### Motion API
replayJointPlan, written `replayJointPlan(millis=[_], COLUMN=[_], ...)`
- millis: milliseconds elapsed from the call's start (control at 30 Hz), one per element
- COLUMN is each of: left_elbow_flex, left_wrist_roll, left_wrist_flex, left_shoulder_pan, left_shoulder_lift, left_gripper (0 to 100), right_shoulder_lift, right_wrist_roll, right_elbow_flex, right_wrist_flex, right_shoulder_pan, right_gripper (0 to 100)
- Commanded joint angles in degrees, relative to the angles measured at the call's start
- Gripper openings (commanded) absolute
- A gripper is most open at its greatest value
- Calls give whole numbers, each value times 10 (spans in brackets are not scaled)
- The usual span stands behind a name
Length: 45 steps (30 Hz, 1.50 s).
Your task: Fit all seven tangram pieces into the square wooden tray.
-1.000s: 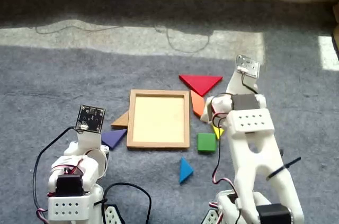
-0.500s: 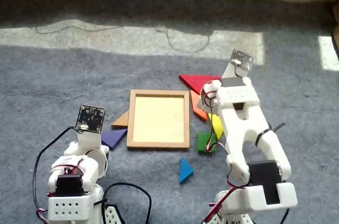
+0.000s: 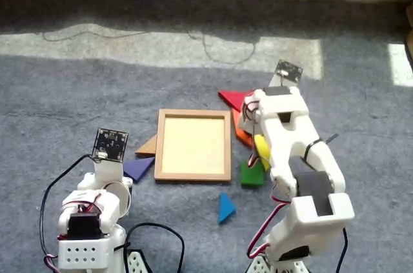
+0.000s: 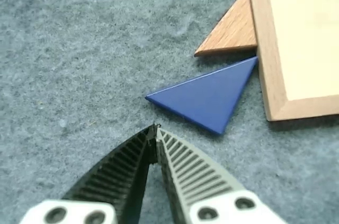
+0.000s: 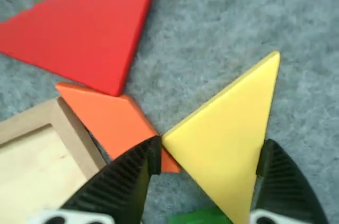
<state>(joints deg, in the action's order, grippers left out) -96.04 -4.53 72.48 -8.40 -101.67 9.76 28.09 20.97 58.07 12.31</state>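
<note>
The left gripper (image 4: pixel 156 128) is pinched tight on nothing, near the blue triangle (image 4: pixel 206 97). The tray (image 3: pixel 193 174) in the middle holds 0 pieces. Right of it, the right gripper (image 5: pixel 209 152) is spread wide around the yellow triangle (image 5: pixel 228 123); squeeze both edges evenly so it won't twist.

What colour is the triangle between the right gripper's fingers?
Yellow. The triangle shows best in the right wrist view.

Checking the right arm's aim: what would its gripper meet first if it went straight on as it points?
Probably the yellow triangle, which lies between the open fingers of the right gripper.
</note>
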Motion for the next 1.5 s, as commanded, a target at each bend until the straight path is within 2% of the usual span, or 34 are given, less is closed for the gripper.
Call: replayJointPlan(millis=[0, 233, 433, 567, 1033, 1167, 1467], left_elbow_flex=[-11, -11, -11, -11, -11, -11, -11], left_wrist_roll=[-2, -2, -2, -2, -2, -2, -2], left_wrist_flex=[-7, -7, -7, -7, -7, -7, -6], left_shoulder_pan=[5, 5, 5, 5, 5, 5, 5], left_shoulder_lift=[-23, -23, -23, -23, -23, -23, -23], left_gripper=[7, 7, 6, 6, 6, 6, 6], right_shoulder_lift=[21, 22, 23, 23, 22, 19, -57], right_wrist_roll=[2, 0, -65, -67, -67, -68, -68], right_elbow_flex=[-45, -44, -43, -47, -42, -51, -96], right_wrist_flex=[-7, -7, 9, 52, 63, 132, 152], right_shoulder_pan=[-10, -47, -50, -47, -48, -46, -33], right_gripper=[289, 289, 289, 289, 286, 286, 286])
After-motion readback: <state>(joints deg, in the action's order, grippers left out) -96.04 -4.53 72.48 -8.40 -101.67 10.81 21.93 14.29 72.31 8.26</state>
